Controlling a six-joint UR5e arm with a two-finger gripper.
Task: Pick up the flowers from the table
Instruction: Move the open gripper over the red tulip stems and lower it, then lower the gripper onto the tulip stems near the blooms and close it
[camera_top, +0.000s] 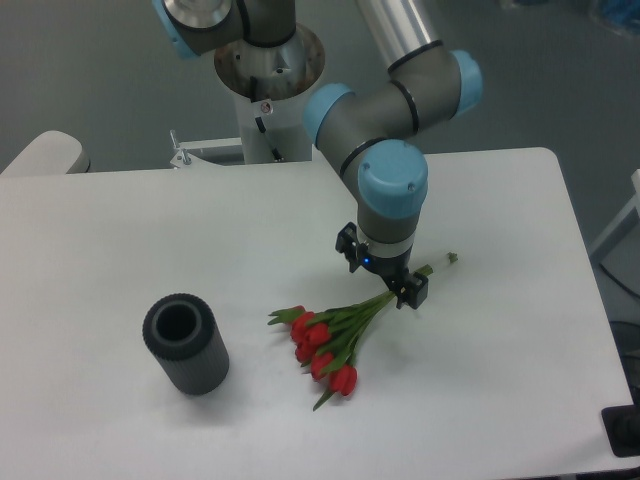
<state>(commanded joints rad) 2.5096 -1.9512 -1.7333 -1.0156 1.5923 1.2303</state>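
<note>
Currently the flowers (335, 338) lie flat on the table (500, 370), blooms toward the ribbed cylinder (186, 344). Gripper (393, 285) sits low over the tied stem ends; fingers are open above the stems.

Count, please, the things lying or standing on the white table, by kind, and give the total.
Bunch of red tulips: 1
Dark grey ribbed cylinder: 1
Total: 2
</note>
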